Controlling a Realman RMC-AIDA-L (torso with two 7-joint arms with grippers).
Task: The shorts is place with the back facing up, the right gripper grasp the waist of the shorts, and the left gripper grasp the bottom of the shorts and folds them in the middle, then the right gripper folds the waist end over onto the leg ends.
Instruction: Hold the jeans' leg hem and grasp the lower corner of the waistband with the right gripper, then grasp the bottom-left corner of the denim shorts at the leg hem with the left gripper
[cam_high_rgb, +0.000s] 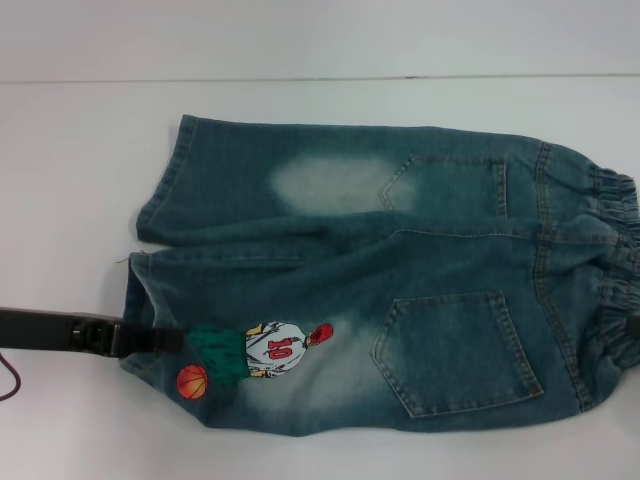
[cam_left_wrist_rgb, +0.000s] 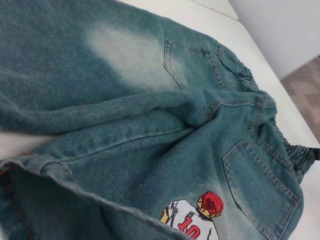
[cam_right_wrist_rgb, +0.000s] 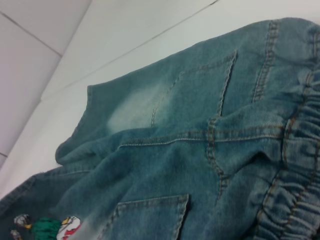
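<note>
The blue-green denim shorts (cam_high_rgb: 400, 270) lie flat on the white table with the back up and both back pockets showing. The ruffled waist (cam_high_rgb: 615, 270) is at the right, and the bottom of the shorts (cam_high_rgb: 135, 290) is at the left. My left gripper (cam_high_rgb: 165, 340) comes in from the left at the near leg hem, its black finger lying on top of the fabric beside the basketball print (cam_high_rgb: 192, 381), shut on that hem. Only a black tip of my right gripper (cam_high_rgb: 633, 333) shows, at the near end of the waist. The left wrist view shows that black tip of the right gripper (cam_left_wrist_rgb: 306, 156) against the waist band.
The white table (cam_high_rgb: 80, 160) stretches out around the shorts on the far and left sides. A dark cable (cam_high_rgb: 8, 385) hangs near the left arm. Past the far table edge, the left wrist view shows the floor (cam_left_wrist_rgb: 305, 95).
</note>
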